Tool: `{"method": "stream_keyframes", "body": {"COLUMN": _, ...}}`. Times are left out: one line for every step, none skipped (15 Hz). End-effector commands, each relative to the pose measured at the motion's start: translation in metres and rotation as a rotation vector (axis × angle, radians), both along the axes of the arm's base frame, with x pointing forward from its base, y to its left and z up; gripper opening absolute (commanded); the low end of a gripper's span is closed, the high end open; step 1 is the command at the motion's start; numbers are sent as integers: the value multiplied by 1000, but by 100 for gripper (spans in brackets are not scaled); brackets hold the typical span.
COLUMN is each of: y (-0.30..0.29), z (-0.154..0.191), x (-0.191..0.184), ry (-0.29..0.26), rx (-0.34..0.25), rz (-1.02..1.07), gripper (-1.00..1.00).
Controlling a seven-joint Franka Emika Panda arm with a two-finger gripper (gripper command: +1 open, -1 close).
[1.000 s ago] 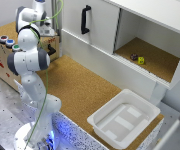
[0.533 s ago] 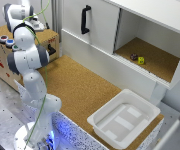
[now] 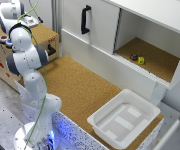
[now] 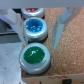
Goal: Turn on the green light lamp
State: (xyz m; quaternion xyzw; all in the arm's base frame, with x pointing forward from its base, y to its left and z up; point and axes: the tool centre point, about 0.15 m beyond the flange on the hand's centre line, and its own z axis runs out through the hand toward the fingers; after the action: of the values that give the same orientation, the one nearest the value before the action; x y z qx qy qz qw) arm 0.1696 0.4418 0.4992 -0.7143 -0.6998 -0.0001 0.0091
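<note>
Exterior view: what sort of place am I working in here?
Probably a lab test bench, not a home: a cork-topped table with a white cabinet, a white plastic tray, and a wooden box carrying button lamps, including the green light lamp.

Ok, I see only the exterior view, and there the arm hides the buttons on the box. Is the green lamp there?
Observer: Yes. The wrist view shows the green light lamp at one end of a row of three.
Operator: What is next to it?
Observer: The blue lamp, and the red lamp beyond that.
Operator: Does the pincer press it?
Observer: No, nothing covers the green cap. One finger stands beside the blue lamp.
</note>
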Motion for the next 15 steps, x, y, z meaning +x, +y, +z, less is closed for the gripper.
{"method": "stream_keyframes", "body": {"y": -18, "z": 3, "x": -8, "ry": 25, "rx": 64, "rz": 44, "gripper": -100}}
{"method": "stream_keyframes", "body": {"y": -17, "z": 2, "x": -8, "ry": 27, "rx": 73, "rz": 53, "gripper": -100}}
{"method": "stream_keyframes", "body": {"y": -16, "z": 1, "x": -7, "ry": 39, "rx": 79, "rz": 57, "gripper": -100}}
{"method": "stream_keyframes", "body": {"y": -15, "z": -2, "x": -7, "ry": 54, "rx": 81, "rz": 60, "gripper": -100}}
{"method": "stream_keyframes", "body": {"y": -15, "z": -8, "x": -8, "ry": 81, "rx": 80, "rz": 66, "gripper": -100}}
{"method": "stream_keyframes", "body": {"y": -14, "z": -12, "x": -8, "ry": 87, "rx": 76, "rz": 67, "gripper": -100}}
{"method": "stream_keyframes", "body": {"y": -12, "z": -20, "x": -8, "ry": 114, "rx": 75, "rz": 65, "gripper": -100}}
{"method": "stream_keyframes", "body": {"y": -10, "z": -24, "x": -7, "ry": 128, "rx": 77, "rz": 60, "gripper": -100}}
{"method": "stream_keyframes", "body": {"y": -8, "z": -29, "x": -5, "ry": 139, "rx": 77, "rz": 53, "gripper": -100}}
{"method": "stream_keyframes", "body": {"y": -5, "z": -33, "x": -2, "ry": 146, "rx": 80, "rz": 40, "gripper": -100}}
{"method": "stream_keyframes", "body": {"y": -3, "z": -37, "x": 1, "ry": 146, "rx": 76, "rz": 32, "gripper": -100}}
{"method": "stream_keyframes", "body": {"y": 0, "z": -40, "x": 3, "ry": 151, "rx": 76, "rz": 25, "gripper": -100}}
{"method": "stream_keyframes", "body": {"y": 3, "z": -45, "x": 4, "ry": 151, "rx": 71, "rz": 24, "gripper": -100}}
{"method": "stream_keyframes", "body": {"y": 7, "z": -49, "x": 5, "ry": 153, "rx": 67, "rz": 21, "gripper": -100}}
{"method": "stream_keyframes", "body": {"y": 11, "z": -53, "x": 5, "ry": 156, "rx": 65, "rz": 19, "gripper": -100}}
